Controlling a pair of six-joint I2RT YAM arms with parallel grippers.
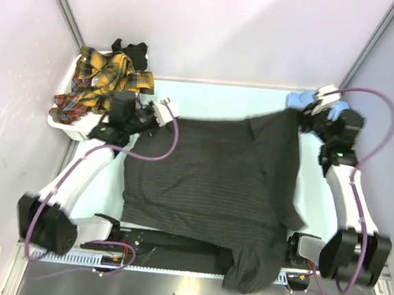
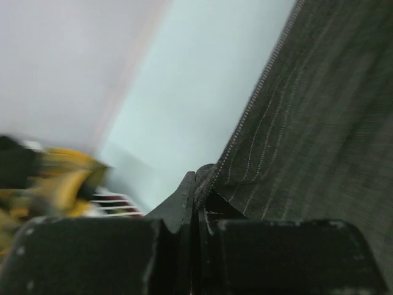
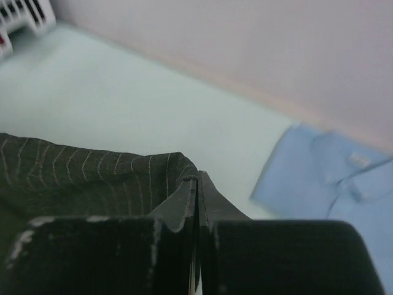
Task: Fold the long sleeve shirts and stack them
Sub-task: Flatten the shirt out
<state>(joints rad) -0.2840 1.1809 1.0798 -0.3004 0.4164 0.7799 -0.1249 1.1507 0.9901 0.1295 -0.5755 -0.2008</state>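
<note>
The charcoal pinstriped shirt (image 1: 208,183) is stretched over the table, its lower part hanging over the near edge. My left gripper (image 1: 164,111) is shut on its far left corner; the pinstriped cloth (image 2: 307,123) is pinched between the fingers (image 2: 184,200). My right gripper (image 1: 304,110) is shut on its far right corner, with the hem (image 3: 92,172) caught in the closed fingers (image 3: 184,200). A folded light blue shirt (image 1: 304,100) lies at the far right, also in the right wrist view (image 3: 331,178). Yellow-red plaid shirts (image 1: 103,77) fill the basket.
A white laundry basket (image 1: 71,126) stands at the far left corner with a black garment (image 1: 133,51) on top of the plaid. Pale walls close in the back and sides. The pale green table surface (image 1: 215,101) shows beyond the shirt.
</note>
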